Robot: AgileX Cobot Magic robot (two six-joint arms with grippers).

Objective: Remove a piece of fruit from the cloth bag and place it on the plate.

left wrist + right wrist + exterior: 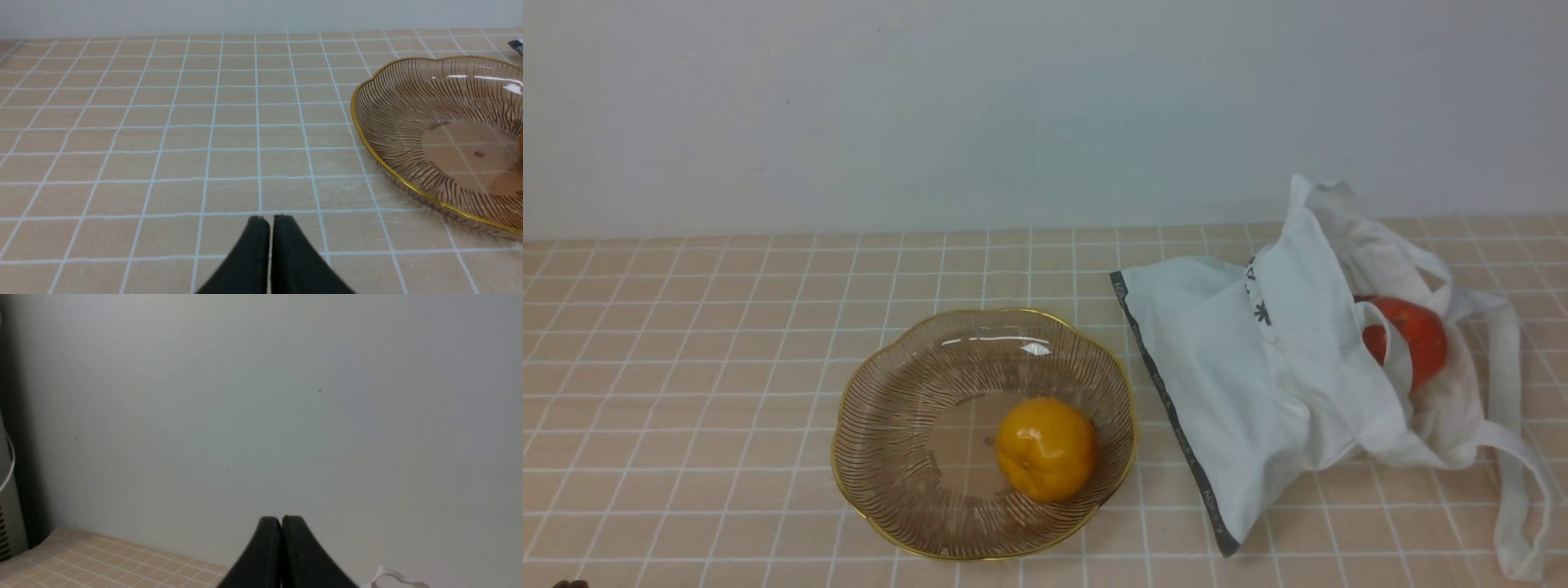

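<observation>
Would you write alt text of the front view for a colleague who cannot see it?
A glossy orange-yellow fruit sits in a ribbed, gold-rimmed glass plate. To its right, a white cloth bag lies slumped, a red round fruit showing inside.
</observation>
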